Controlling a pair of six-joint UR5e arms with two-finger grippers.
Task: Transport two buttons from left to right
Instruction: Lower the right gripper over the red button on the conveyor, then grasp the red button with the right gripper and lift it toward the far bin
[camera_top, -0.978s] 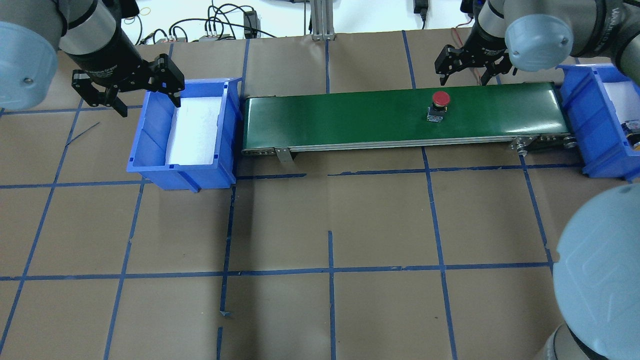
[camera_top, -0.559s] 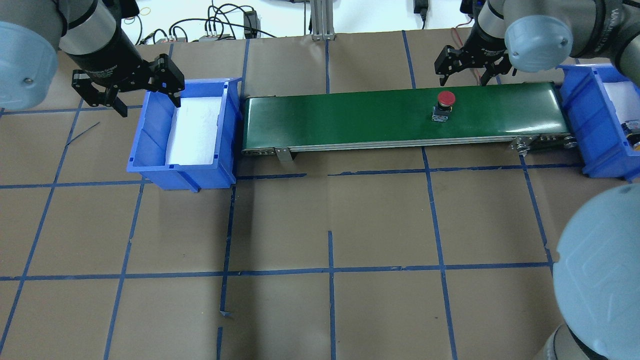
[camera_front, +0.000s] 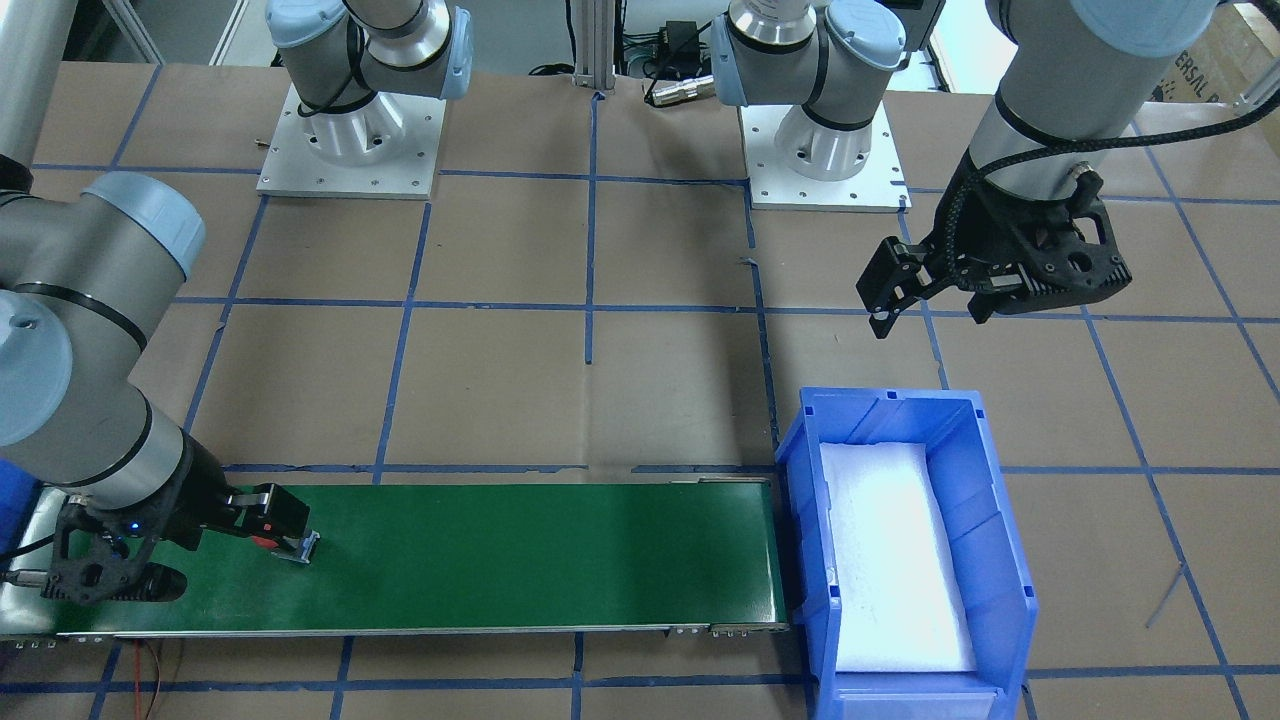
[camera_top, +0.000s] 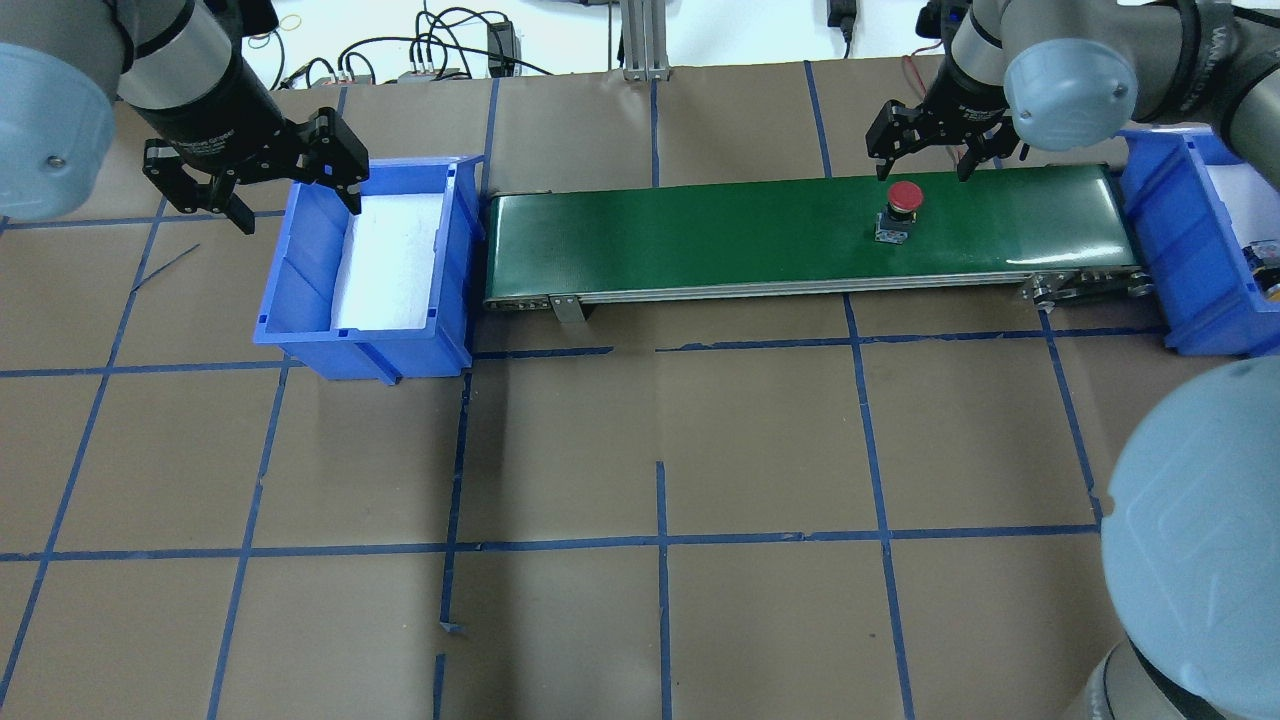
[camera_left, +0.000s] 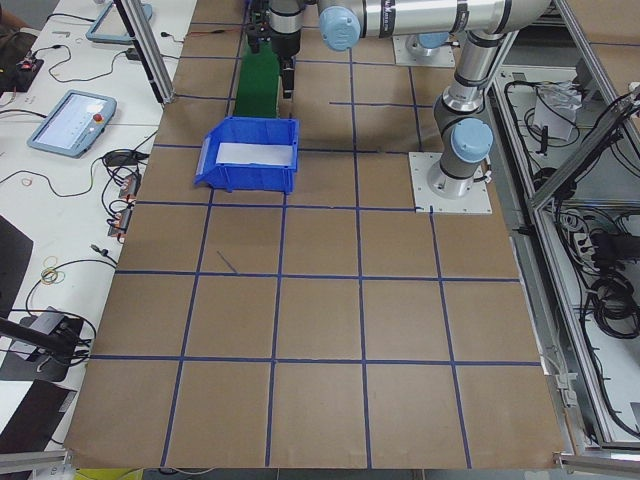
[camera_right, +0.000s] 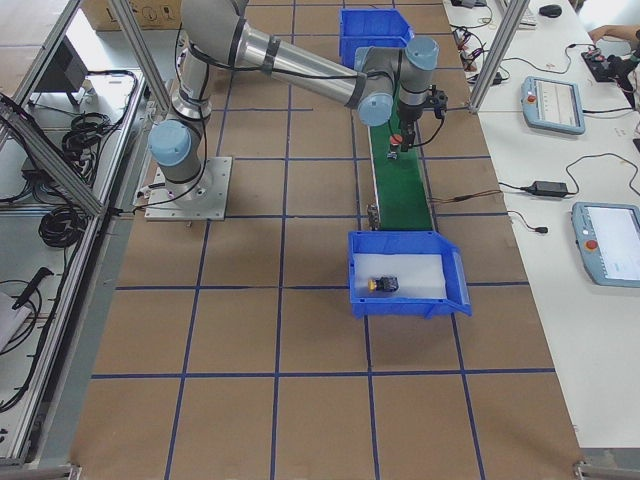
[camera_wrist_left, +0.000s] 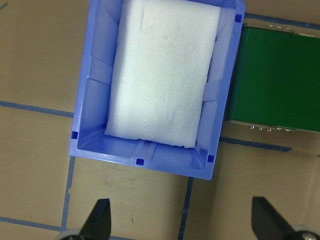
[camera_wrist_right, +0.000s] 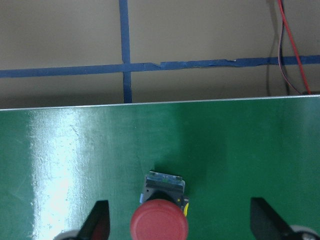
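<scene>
Watching the red button (camera_top: 903, 197) sit on the green belt (camera_top: 700, 230), near its right end; my right claw (camera_top: 922, 172) hangs released just above it; the yellow button (camera_right: 385, 285) lies in the right bin (camera_right: 455, 291); my left claw (camera_top: 300, 215), also released, hovers by the left bin (camera_top: 300, 290).

overhead and front-facing views faced each other, looking down; end views looked along the table (camera_top: 660, 440); close wrist views shared the conveyor (camera_top: 700, 235).

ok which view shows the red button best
Right wrist view: the red button is close, with cap and block both clear. Overhead shows the button whole but small. The front view has it mostly hidden; exterior right shows a speck; exterior left, nothing clear.
</scene>
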